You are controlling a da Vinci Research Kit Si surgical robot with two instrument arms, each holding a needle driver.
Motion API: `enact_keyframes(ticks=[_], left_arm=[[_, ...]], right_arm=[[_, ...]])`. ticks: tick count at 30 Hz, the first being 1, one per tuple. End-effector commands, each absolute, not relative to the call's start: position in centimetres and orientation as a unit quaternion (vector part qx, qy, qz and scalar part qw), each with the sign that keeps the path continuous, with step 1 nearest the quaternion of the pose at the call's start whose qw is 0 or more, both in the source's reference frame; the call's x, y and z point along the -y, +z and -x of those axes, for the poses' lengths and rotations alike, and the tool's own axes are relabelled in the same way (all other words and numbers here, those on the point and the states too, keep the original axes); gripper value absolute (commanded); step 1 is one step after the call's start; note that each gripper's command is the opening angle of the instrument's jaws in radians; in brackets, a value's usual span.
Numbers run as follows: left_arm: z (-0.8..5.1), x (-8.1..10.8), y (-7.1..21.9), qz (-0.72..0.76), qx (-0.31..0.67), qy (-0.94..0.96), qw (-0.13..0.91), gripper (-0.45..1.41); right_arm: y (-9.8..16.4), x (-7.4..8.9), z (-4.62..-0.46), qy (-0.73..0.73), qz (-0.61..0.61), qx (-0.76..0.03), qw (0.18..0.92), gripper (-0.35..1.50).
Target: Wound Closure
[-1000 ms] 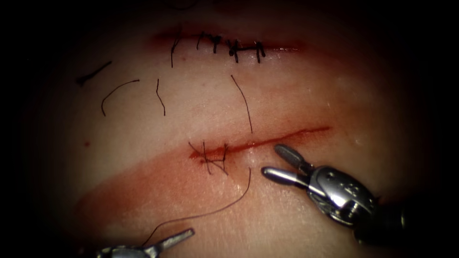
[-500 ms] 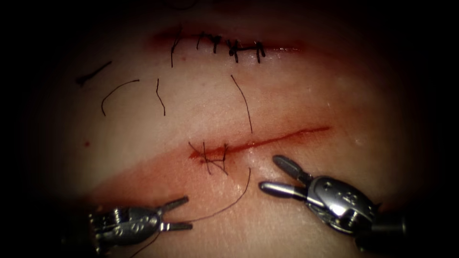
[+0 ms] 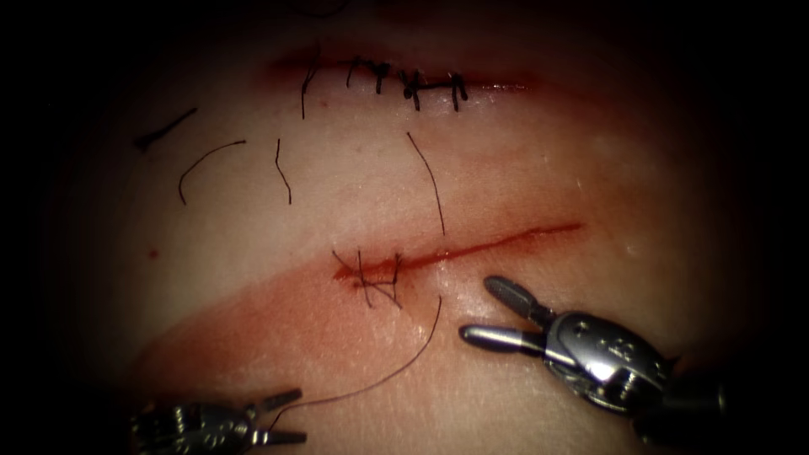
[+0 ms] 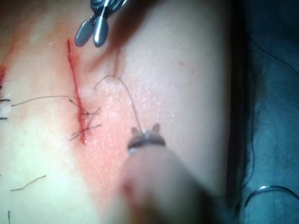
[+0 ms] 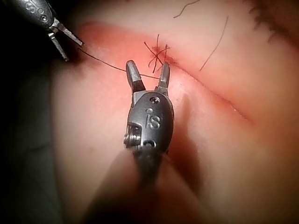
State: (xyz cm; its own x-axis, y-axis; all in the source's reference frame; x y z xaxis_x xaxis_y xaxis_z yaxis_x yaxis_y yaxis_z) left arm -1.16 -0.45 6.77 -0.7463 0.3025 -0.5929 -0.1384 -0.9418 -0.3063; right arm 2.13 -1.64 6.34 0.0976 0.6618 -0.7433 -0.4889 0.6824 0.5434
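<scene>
Letters "IS" on right claw (image 5: 148, 77), spread, empty; left claw (image 3: 286, 417) parted around thread (image 3: 396, 366).

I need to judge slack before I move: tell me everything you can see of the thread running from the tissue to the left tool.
The thread is one thin, dark strand. It leaves the tissue just below the cut, right of the stitches, and lies in a loose curve down and left to the left tool, passing between its parted jaws; whether it is gripped is unclear. The open right tool does not touch it.
</scene>
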Motion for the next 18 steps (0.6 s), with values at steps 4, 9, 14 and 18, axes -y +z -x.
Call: enact_keyframes(ticks=[4,9,14,18], left_arm=[[1.19,0.48,6.96,0.332,0.124,0.928,0.115,0.44],[1.13,0.50,7.12,0.330,0.130,0.928,0.115,0.52],[1.04,0.62,7.18,0.325,0.139,0.928,0.118,0.52],[1.04,0.65,7.24,0.319,0.146,0.928,0.128,0.29]], right_arm=[[6.37,1.73,-2.19,0.391,-0.082,-0.546,0.736,0.93],[6.34,1.75,-2.20,0.390,-0.083,-0.546,0.737,0.93],[6.34,1.75,-2.21,0.390,-0.083,-0.545,0.738,0.93],[6.34,1.75,-2.25,0.389,-0.081,-0.545,0.739,0.96]])
